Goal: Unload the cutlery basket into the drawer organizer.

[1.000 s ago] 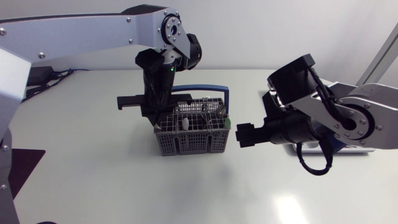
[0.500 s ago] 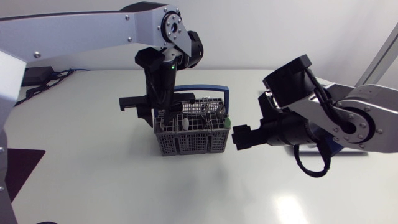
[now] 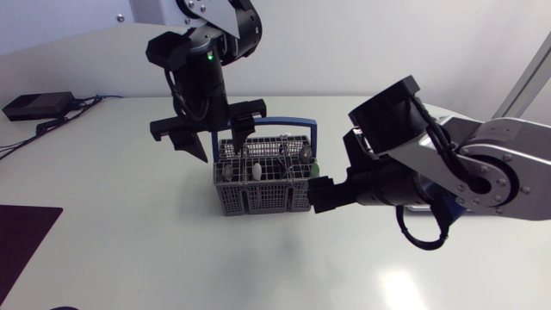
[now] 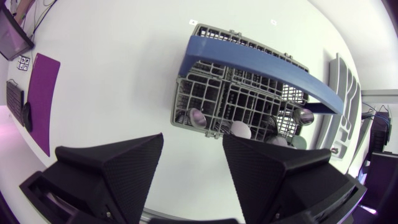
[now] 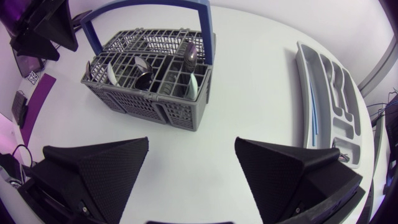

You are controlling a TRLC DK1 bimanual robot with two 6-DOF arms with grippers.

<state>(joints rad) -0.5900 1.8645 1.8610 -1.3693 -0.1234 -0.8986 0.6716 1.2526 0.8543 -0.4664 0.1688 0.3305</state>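
Here the cutlery basket (image 3: 258,196) stands just below the released, empty left end effector (image 3: 217,138); the right end effector (image 3: 320,194), likewise released, hangs beside it.

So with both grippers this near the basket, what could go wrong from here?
The open left gripper hangs above the cutlery basket, whose blue handle arches over the compartments; a finger could catch on it going down. The open right gripper sits beside the basket and might nudge it. The cutlery stands close together, so two pieces could come up.
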